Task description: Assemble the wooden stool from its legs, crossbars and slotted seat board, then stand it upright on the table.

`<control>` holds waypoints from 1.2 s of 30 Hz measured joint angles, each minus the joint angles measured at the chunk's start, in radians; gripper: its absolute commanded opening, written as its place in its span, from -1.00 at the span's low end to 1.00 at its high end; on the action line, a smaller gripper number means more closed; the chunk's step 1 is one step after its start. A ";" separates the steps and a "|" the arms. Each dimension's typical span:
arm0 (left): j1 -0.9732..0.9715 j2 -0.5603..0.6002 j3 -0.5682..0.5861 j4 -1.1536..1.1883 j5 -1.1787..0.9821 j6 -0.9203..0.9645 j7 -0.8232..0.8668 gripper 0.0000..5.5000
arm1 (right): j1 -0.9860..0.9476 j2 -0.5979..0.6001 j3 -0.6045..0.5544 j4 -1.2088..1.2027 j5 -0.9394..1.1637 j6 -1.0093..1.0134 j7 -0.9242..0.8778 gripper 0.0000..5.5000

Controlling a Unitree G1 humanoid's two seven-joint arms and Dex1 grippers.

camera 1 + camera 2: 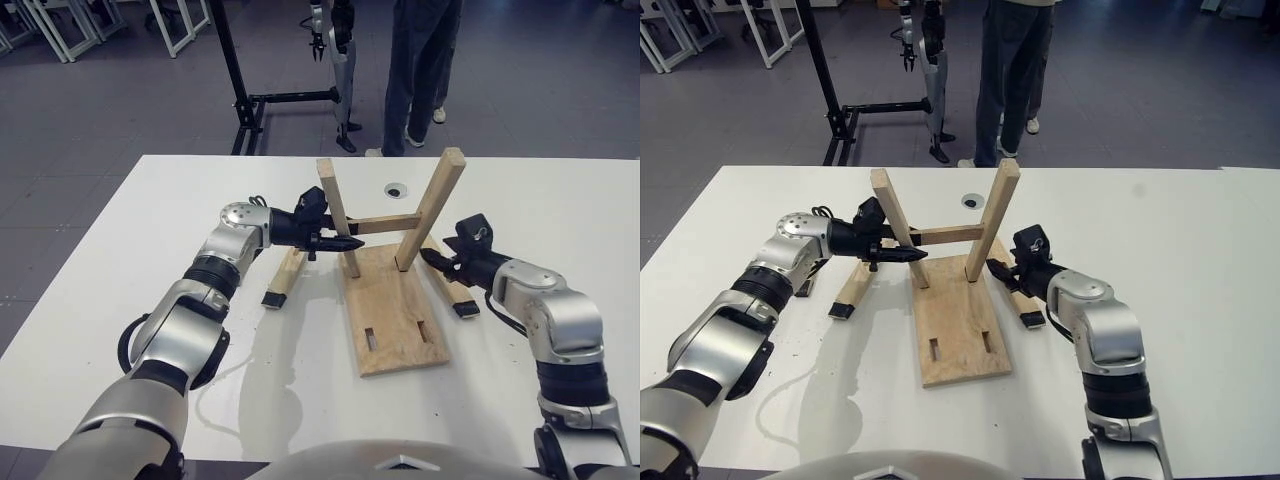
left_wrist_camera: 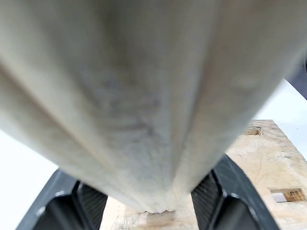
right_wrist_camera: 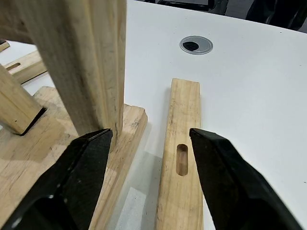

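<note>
Seat board (image 1: 395,310) flat on worktop (image 1: 560,200), slots up to take legs. Left leg (image 1: 332,190) and right leg (image 1: 435,200) upright at far end, tied by crossbar (image 1: 385,224). Left hand (image 1: 350,243) clamps left leg low, probably steadying frame. Right hand (image 3: 149,136) part open beside right leg, above loose leg (image 3: 182,143).

There is one seat board (image 1: 395,310), and two empty slots (image 1: 371,340) (image 1: 425,331) show at its near end. Of four legs, two stand in the board, the left upright leg (image 1: 335,205) and the right upright leg (image 1: 432,205). The other two lie flat on the one table (image 1: 560,200), the left flat leg (image 1: 285,278) and the right flat leg (image 1: 458,293). One crossbar (image 1: 385,224) joins the standing pair. One round grommet (image 1: 396,188) sits near the table's far edge. There are two claws, the left claw (image 1: 348,243) and the right claw (image 1: 430,256).
</note>
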 measured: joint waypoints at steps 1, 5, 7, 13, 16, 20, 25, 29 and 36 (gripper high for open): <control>0.001 0.000 -0.001 -0.001 0.000 -0.002 0.000 -0.25 | 0.000 -0.017 0.028 -0.022 0.040 0.001 0.060 0.09; 0.006 0.003 -0.001 -0.005 -0.004 -0.028 -0.012 -0.25 | 0.001 -0.177 0.054 -0.082 0.164 0.009 0.323 0.09; 0.008 0.004 -0.001 -0.002 -0.004 -0.055 -0.016 -0.25 | 0.001 -0.262 0.064 -0.100 0.231 0.007 0.469 0.09; 0.009 0.000 -0.001 0.010 -0.007 -0.118 -0.023 -0.25 | -0.050 -0.320 0.171 -0.099 0.249 -0.049 0.634 0.09; 0.008 -0.004 -0.003 0.017 -0.007 -0.148 -0.024 -0.25 | -0.077 -0.317 0.251 -0.075 0.226 -0.102 0.659 0.09; 0.003 -0.013 -0.003 0.042 -0.007 -0.183 -0.030 -0.25 | -0.080 -0.297 0.311 -0.049 0.201 -0.149 0.659 0.09; -0.004 -0.022 -0.005 0.053 -0.007 -0.197 -0.030 -0.25 | -0.085 -0.283 0.365 0.030 0.110 -0.260 0.637 0.09; -0.013 -0.030 -0.006 0.055 -0.005 -0.204 -0.036 -0.25 | -0.086 -0.280 0.391 0.128 0.029 -0.362 0.614 0.09; -0.057 -0.049 -0.049 0.080 0.294 -0.464 -0.028 0.35 | -0.098 -0.245 0.421 0.182 -0.047 -0.456 0.599 0.11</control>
